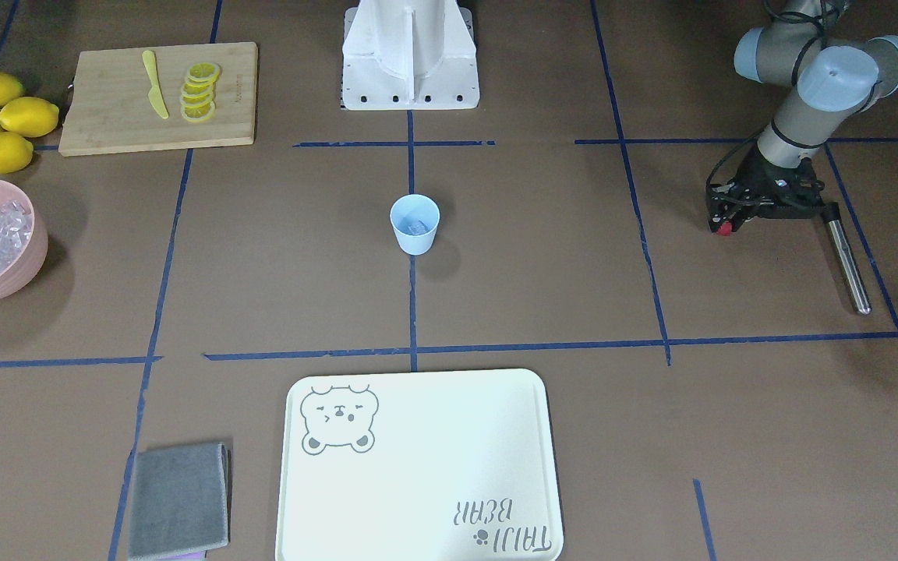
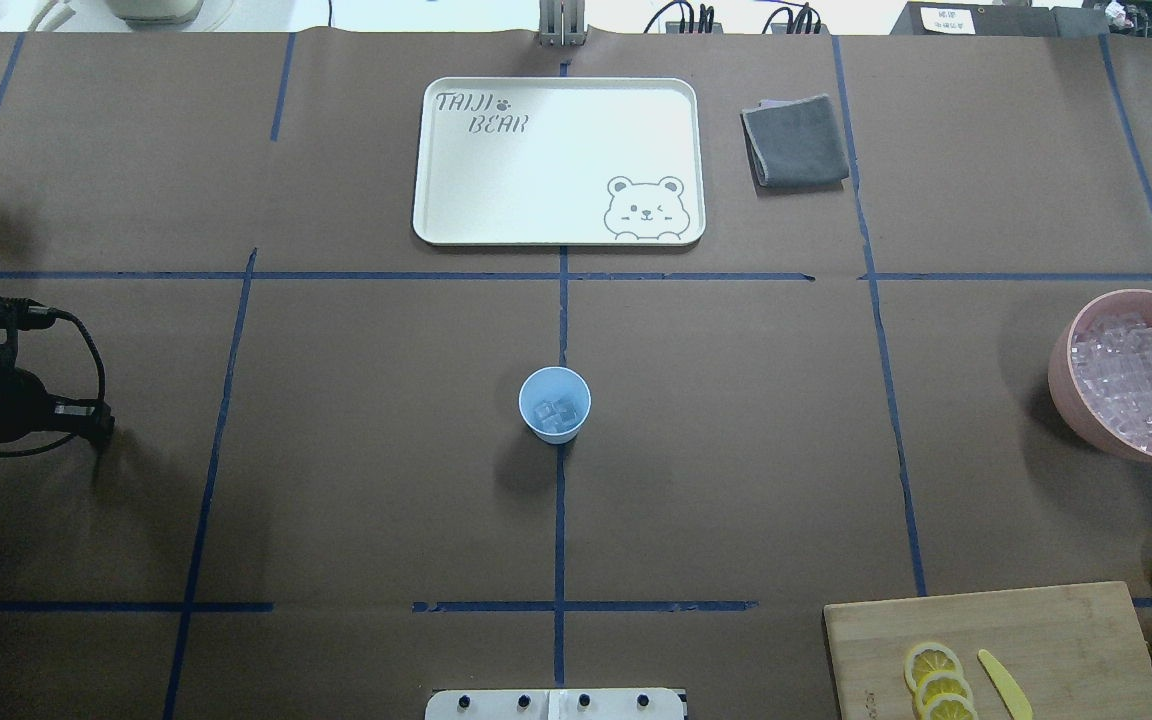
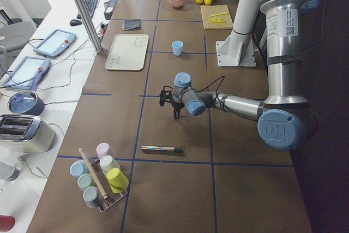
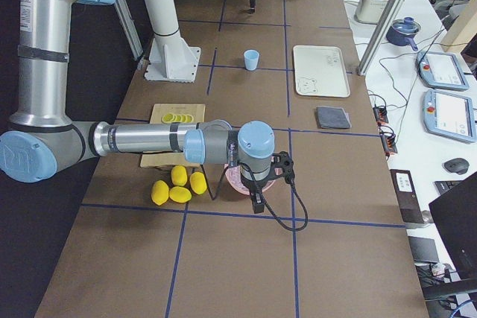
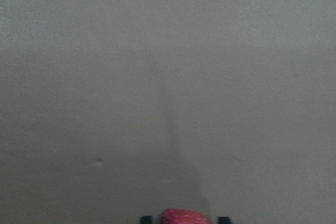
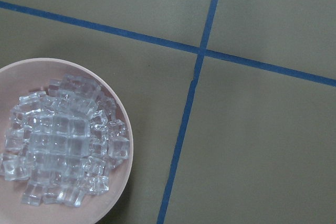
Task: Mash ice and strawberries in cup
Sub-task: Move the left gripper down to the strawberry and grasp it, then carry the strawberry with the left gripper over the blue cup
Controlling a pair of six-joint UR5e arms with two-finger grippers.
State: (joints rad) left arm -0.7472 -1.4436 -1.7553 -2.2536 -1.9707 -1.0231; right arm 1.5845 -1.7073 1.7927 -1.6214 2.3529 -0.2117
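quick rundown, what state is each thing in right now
cup, upright, holds a few ice cubes
strawberry, gripped by the left end effector
right end effector, open or shut cannot be told
pink bowl, upright, heaped with spare ice
metal rod, lying flat on the table
lemon slices, cut, lined up on the cutting board
whole lemons, uncut
cloth, folded

A robotics lab, plainly: the brown paper-covered table [image 3: 180, 189] under the left claw [image 3: 175, 114] is gridded with blue tape lines [image 1: 412, 312]. Beyond that claw, two grey touchscreen teach pendants [image 3: 54, 42] lie on a white side bench [image 3: 65, 88], by a slanted aluminium frame post [image 3: 84, 12].
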